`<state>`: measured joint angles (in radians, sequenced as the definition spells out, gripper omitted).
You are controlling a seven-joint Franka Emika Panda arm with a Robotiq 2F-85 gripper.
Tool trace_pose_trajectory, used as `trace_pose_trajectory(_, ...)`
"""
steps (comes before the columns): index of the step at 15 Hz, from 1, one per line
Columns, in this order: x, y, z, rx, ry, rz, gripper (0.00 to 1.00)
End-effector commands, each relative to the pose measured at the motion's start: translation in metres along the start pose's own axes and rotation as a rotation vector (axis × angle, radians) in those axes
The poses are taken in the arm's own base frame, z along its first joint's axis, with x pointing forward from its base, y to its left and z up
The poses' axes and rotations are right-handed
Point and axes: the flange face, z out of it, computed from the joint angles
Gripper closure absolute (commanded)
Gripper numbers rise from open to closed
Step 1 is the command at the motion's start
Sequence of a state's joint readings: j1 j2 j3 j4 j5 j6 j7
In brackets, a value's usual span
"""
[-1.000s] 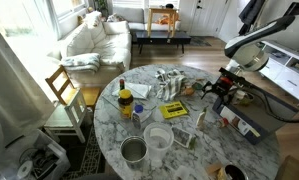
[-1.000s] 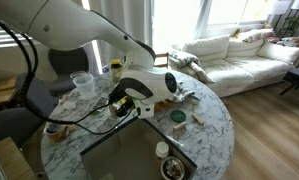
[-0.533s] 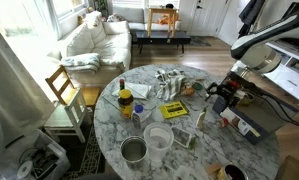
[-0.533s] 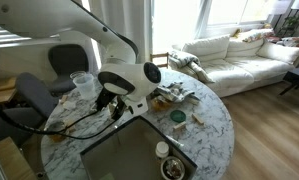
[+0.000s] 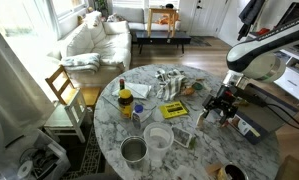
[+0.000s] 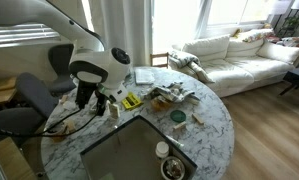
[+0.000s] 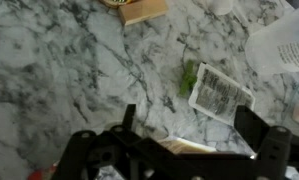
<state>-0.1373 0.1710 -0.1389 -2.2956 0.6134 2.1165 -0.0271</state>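
My gripper (image 7: 189,125) hangs open just above the marble table (image 7: 59,70), with both dark fingers (image 7: 251,122) spread wide and nothing gripped. Just beyond the fingertips lies a small printed packet (image 7: 217,92) with a green scrap (image 7: 189,75) beside it. A tan flat thing (image 7: 189,146) shows low between the jaws; I cannot tell what it is. In both exterior views the gripper (image 5: 215,110) (image 6: 84,98) points down at the table's cluttered side, near a yellow packet (image 5: 174,109) (image 6: 131,100).
On the table stand a mustard bottle (image 5: 125,103), a dark bottle (image 5: 122,88), a clear cup (image 5: 159,138) and a metal pot (image 5: 135,150). A clear container (image 7: 284,45) and a cardboard piece (image 7: 141,10) lie ahead in the wrist view. A chair (image 5: 64,92) and sofa (image 5: 94,40) stand beyond.
The arm has moved a little sideways and turned the gripper, at about the same height; the gripper now points down. The jaws widened slightly and hold nothing.
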Motion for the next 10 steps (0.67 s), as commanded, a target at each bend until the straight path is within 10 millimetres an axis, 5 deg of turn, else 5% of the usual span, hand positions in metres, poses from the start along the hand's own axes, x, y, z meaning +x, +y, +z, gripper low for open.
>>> trace_pose_trajectory(1,-0.003,-0.004,0.004,-0.005,0.003,-0.012,0.00)
trace_pose_trajectory(6,0.000,-0.002,-0.001,-0.001,0.010,-0.002,0.00)
trace_pose_trajectory(10,-0.008,-0.012,0.018,0.031,-0.025,-0.099,0.00)
